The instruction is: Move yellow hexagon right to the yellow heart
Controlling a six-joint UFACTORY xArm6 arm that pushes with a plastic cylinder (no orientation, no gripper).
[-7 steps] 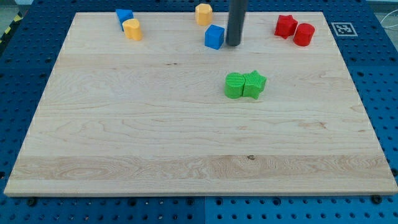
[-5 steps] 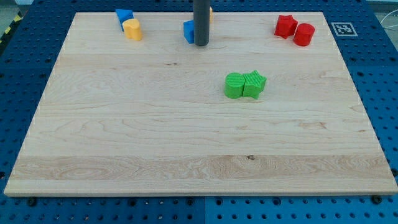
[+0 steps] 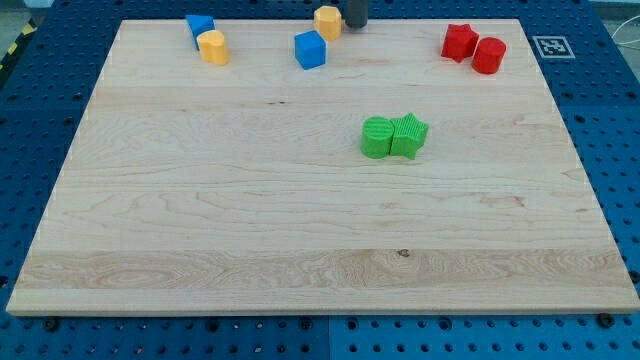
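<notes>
The yellow hexagon (image 3: 327, 21) sits near the board's top edge, about midway along it. The yellow heart (image 3: 212, 47) lies at the top left, just below and right of a blue block (image 3: 200, 25). My tip (image 3: 355, 27) is at the view's top edge, right beside the yellow hexagon on its right side; whether they touch cannot be told. A blue cube (image 3: 310, 49) rests just below and left of the hexagon, between it and the heart.
A red star (image 3: 459, 41) and a red cylinder (image 3: 489, 55) stand together at the top right. Two green blocks (image 3: 377, 137) (image 3: 408, 135) touch each other right of the board's centre. The wooden board (image 3: 300, 250) lies on a blue pegboard table.
My tip slid left, pushing the blue cube left and slightly up, then moved up and right to the hexagon's right side. The hexagon has not visibly moved.
</notes>
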